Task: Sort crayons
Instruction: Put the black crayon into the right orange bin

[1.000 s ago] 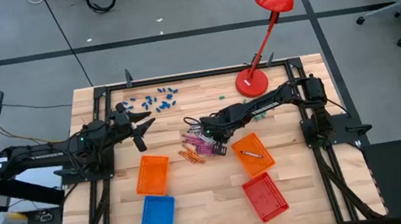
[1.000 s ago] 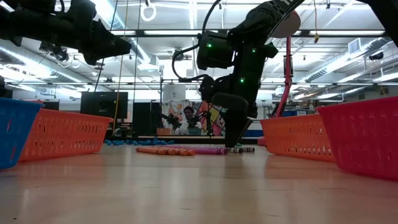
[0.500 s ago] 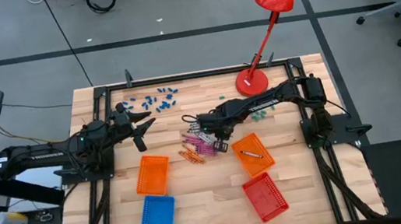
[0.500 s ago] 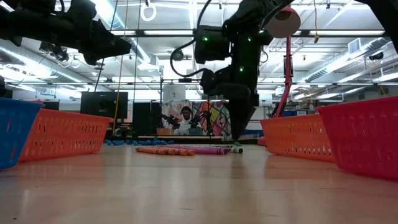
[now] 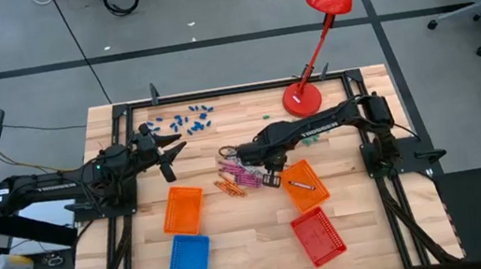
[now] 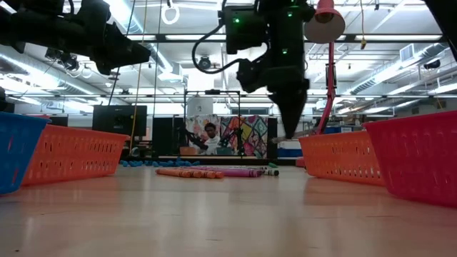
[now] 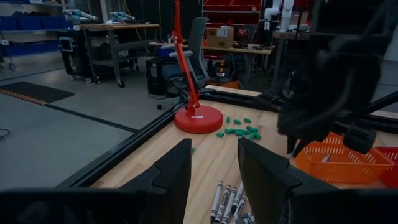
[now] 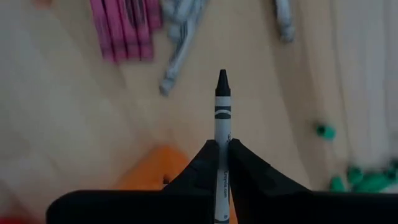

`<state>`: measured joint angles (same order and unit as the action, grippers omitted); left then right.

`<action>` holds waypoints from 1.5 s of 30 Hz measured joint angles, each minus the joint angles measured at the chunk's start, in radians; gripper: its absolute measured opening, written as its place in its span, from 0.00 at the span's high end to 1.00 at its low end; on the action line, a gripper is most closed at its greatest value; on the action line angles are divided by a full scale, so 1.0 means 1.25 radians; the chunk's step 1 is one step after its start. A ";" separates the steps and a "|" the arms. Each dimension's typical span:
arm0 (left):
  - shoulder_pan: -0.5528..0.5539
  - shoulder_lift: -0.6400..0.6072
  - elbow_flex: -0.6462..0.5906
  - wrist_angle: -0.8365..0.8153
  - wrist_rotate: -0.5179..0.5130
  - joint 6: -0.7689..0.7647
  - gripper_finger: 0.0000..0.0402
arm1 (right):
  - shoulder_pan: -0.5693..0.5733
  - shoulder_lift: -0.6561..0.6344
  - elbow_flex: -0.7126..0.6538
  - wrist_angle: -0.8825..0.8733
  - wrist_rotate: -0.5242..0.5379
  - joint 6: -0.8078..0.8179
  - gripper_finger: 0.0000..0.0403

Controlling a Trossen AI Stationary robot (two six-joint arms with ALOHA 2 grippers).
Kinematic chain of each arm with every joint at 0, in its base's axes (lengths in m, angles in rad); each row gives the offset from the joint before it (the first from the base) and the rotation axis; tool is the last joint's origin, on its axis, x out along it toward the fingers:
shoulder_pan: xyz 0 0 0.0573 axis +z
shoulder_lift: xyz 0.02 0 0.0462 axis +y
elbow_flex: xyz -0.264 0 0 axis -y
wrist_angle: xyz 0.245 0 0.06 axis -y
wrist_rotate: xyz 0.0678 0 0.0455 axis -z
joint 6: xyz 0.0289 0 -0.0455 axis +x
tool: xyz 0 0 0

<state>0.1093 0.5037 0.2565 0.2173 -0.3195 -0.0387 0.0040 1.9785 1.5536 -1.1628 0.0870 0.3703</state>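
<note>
**Grey crayon pinched in right claw above the pile**

The right gripper is clamped on a grey crayon, whose black tip juts out past the fingers. Below it on the table lies the pile of pink, grey and orange crayons, just beside an orange basket that seems to hold one crayon. In the low view the gripper's tip is hard to make out. The left gripper hangs partly open.
</note>
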 joint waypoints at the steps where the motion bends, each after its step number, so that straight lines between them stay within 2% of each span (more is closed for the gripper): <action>1: 0.000 0.000 0.000 0.000 0.000 0.000 0.65 | 0.007 0.000 0.000 -0.014 0.000 0.009 0.92; 6: 0.000 0.000 0.000 0.001 0.000 0.000 0.65 | 0.045 -0.021 0.000 -0.050 0.038 0.075 0.91; 15: 0.000 0.000 0.000 0.001 0.000 0.000 0.65 | 0.150 -0.071 -0.002 -0.128 0.047 0.234 0.91; 21: 0.000 0.000 0.000 0.001 0.000 0.000 0.65 | 0.216 -0.071 -0.060 -0.120 0.076 0.335 0.91; 27: 0.000 0.000 0.000 0.003 0.000 0.000 0.65 | 0.222 -0.071 -0.129 -0.093 0.104 0.387 0.90; 33: 0.000 0.000 0.000 0.007 0.000 0.020 0.65 | 0.212 -0.100 -0.206 0.010 0.103 0.383 0.86; 40: 0.000 0.000 0.000 0.008 0.000 0.022 0.65 | 0.185 -0.149 -0.301 0.128 0.056 0.386 0.80; 45: 0.000 0.000 0.000 0.008 0.000 0.022 0.65 | 0.182 -0.154 -0.297 0.114 0.026 0.376 0.78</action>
<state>0.1093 0.5037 0.2565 0.2276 -0.3199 -0.0116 0.2314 1.7857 1.1820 -1.0199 0.1196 0.8407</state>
